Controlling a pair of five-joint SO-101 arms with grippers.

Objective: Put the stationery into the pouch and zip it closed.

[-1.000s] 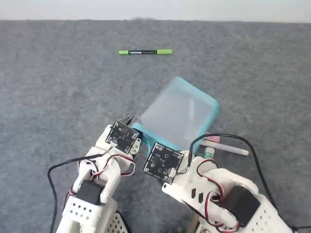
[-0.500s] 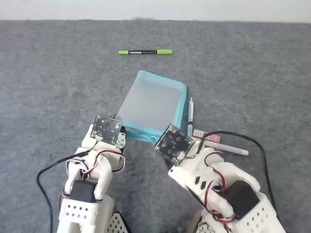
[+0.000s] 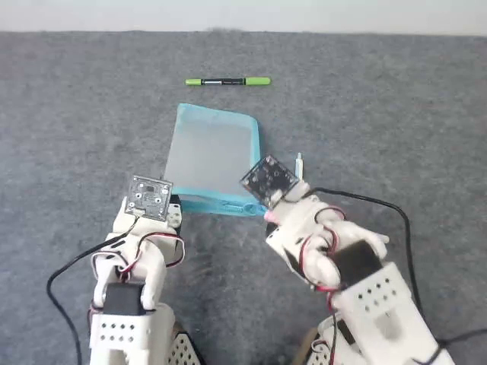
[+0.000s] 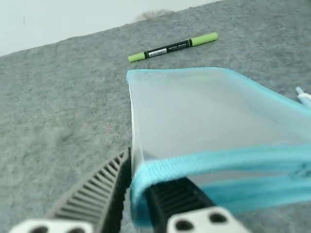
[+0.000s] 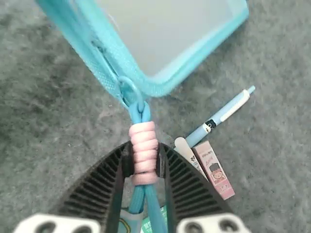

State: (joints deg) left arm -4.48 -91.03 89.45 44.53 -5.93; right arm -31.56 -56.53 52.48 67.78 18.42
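Observation:
The pouch (image 3: 209, 152), translucent with a teal border, has its near edge held up off the grey mat. My left gripper (image 3: 179, 204) is shut on its near left corner, and the teal edge (image 4: 160, 167) sits clamped between the ribbed fingers (image 4: 109, 187). My right gripper (image 5: 144, 148) is shut on the pink zipper pull (image 5: 143, 150) at the pouch's near right corner (image 3: 259, 207). A green marker (image 3: 228, 81) lies beyond the pouch. A light-blue pen (image 5: 221, 119) and a pink box (image 5: 214, 170) rest beside the right gripper.
The pen's tip (image 3: 299, 161) pokes out from behind the right arm. The green marker (image 4: 172, 47) lies near the mat's far edge, where a pale wall begins. Bare grey mat (image 3: 76, 137) spreads left and right of the pouch.
The pouch has swung round to the left and now lies nearly square to the arms. The left gripper moved left with it, and the right arm now covers most of the loose stationery.

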